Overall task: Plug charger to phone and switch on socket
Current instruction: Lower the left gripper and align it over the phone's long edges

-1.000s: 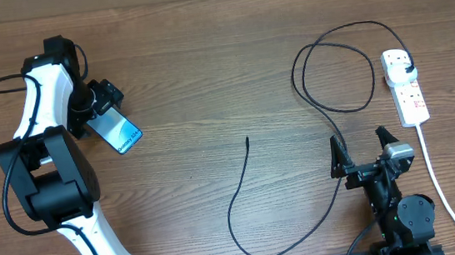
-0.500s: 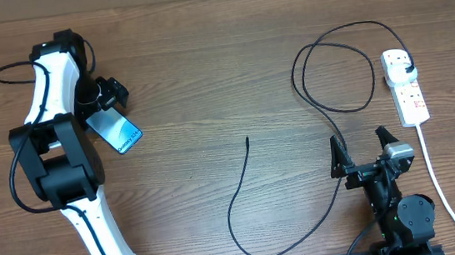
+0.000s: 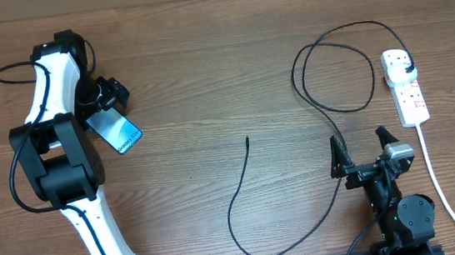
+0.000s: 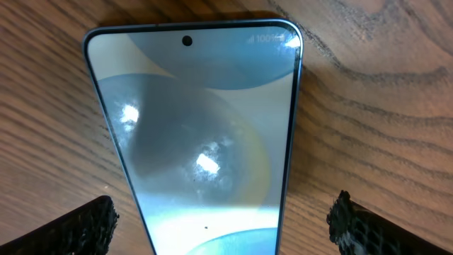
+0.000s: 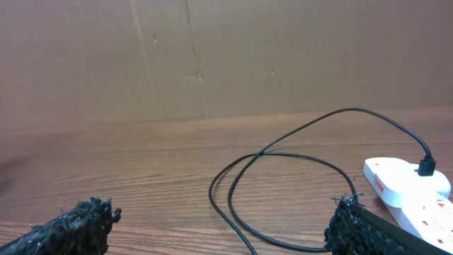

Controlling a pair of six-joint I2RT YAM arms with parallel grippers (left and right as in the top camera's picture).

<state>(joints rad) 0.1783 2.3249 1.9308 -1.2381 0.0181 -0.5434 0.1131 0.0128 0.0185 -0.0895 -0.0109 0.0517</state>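
Since a second ago my left arm [image 3: 55, 161] has swung its bulky dark links towards the table's far edge; in the last half second nothing shifted. My left gripper [image 4: 226, 227] stands released, one mesh-padded finger [image 4: 85, 225] on each side of the slim smartphone with the lit light-blue screen [image 4: 198, 142], apart from its edges. That phone lies flat, screen up. Its long axis runs straight out from my left jaws, with the camera-hole end farthest from them. Its near end is cut off by the bottom edge of the left wrist view.

My right gripper [image 3: 362, 155] is spread open and empty, well apart from the phone. The long thin black charger cable [image 3: 230, 219] loops ahead of these jaws, and its black plug [image 3: 407, 67] sits in the small white power strip with red marks [image 3: 405, 87], ahead and to their right. The cable's free tip [image 3: 247, 141] lies between my two grippers, pointing at the far edge.

Everything rests on a brown wood-grain table [image 3: 205, 71], with a plain brown cardboard wall [image 5: 212, 57] behind. I cannot make out the switch positions.
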